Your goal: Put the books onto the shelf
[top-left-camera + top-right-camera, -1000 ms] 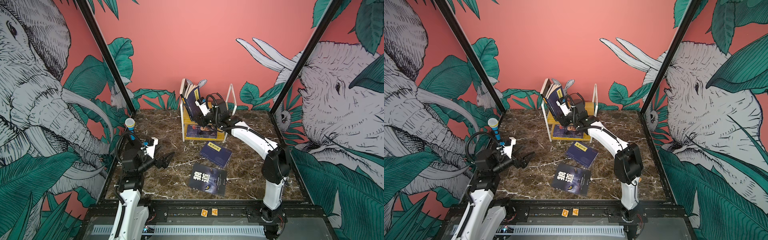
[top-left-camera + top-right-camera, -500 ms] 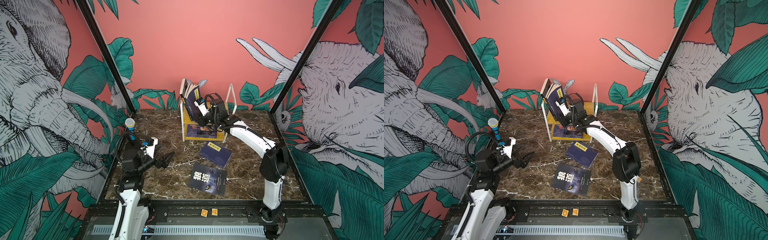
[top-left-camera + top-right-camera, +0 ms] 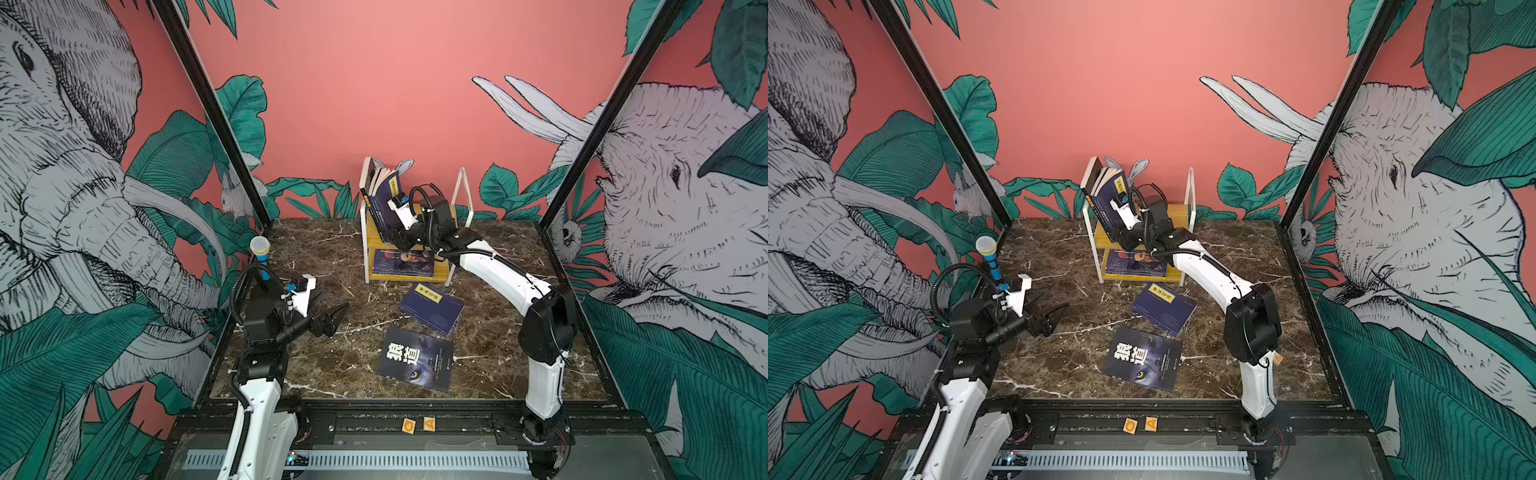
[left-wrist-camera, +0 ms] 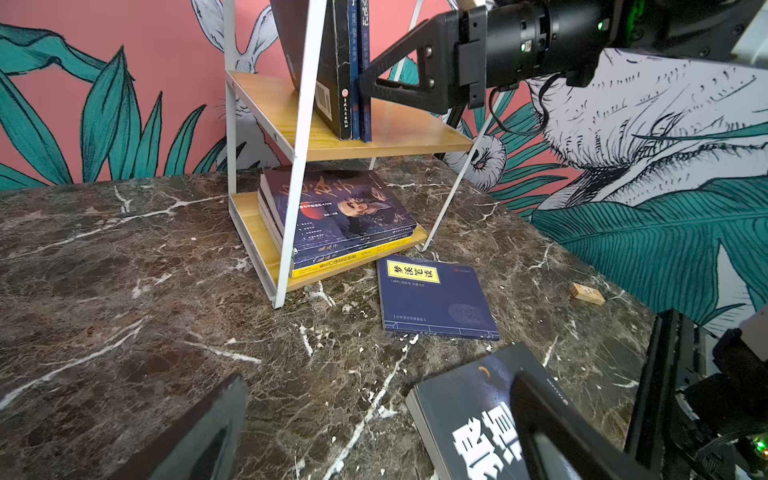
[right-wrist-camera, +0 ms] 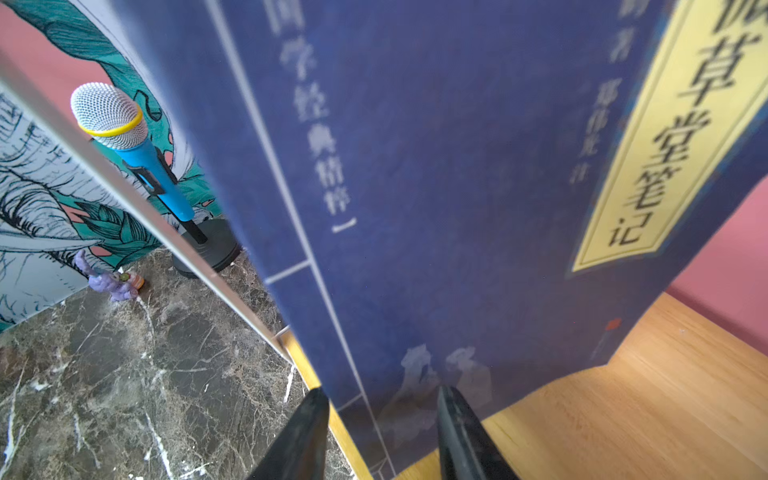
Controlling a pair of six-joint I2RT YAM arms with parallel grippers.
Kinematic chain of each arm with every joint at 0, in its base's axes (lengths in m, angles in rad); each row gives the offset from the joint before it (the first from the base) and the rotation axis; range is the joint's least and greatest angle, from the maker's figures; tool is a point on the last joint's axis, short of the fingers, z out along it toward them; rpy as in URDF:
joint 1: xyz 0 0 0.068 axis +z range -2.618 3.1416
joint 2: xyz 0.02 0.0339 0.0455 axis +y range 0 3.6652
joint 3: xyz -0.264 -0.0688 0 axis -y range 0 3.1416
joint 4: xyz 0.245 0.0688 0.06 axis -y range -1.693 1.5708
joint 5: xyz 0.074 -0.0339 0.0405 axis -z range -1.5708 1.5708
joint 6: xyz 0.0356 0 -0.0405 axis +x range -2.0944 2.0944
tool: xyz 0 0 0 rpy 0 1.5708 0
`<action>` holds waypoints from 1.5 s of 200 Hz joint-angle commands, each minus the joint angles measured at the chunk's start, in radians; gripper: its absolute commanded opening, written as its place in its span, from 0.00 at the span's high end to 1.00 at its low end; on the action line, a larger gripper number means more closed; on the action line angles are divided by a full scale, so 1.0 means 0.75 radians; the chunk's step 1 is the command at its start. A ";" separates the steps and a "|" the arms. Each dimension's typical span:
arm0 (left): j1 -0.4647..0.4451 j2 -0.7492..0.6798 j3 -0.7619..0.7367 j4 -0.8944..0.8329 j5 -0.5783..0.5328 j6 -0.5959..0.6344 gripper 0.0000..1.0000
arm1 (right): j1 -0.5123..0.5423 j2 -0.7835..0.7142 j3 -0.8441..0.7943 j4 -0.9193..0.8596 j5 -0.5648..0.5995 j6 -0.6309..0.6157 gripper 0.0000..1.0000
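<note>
Your left end effector (image 3: 332, 311) hangs wide open above the worktop (image 4: 124, 291). Your right end effector (image 5: 380, 401), jaws parted, has its tips against a navy book (image 5: 457, 187) labelled 草堂笔记, standing on the top board of the shelf (image 4: 407, 124). Flat on the worktop: second navy book (image 4: 432, 299), 梦溪笔谈; black book (image 3: 415, 359), 狼道.

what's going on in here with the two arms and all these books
The right gripper is at the upper tier of the shelf, jaws apart, up against a leaning navy book that stands beside other books. Purple books lie stacked on the lower tier. The left gripper hovers open and empty over the table. A second navy book and the wolf-eye book lie flat there, not yet shelved.
</note>
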 commanded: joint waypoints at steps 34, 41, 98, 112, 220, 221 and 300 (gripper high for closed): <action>0.005 0.000 -0.016 0.021 0.023 -0.033 0.01 | 0.010 -0.377 -0.346 0.074 0.076 0.040 0.51; 0.001 0.006 -0.015 0.023 0.020 -0.053 0.01 | 0.012 -0.434 -0.399 0.073 0.110 0.054 0.51; -0.105 0.147 0.040 0.002 -0.070 -0.235 0.01 | 0.023 -0.855 -0.868 -0.017 0.459 0.338 0.50; -0.151 0.222 0.070 -0.016 -0.071 -0.285 0.01 | 0.024 -0.929 -0.960 -0.053 0.519 0.417 0.51; -0.473 0.649 0.127 0.121 -0.190 -0.281 0.01 | -0.054 -1.014 -1.490 -0.089 0.683 1.162 0.60; -0.473 0.649 0.126 0.119 -0.190 -0.279 0.01 | -0.055 -1.012 -1.494 -0.085 0.682 1.165 0.60; -0.497 0.670 0.095 0.131 -0.213 -0.243 0.01 | -0.297 -0.738 -1.507 0.186 0.458 1.194 0.60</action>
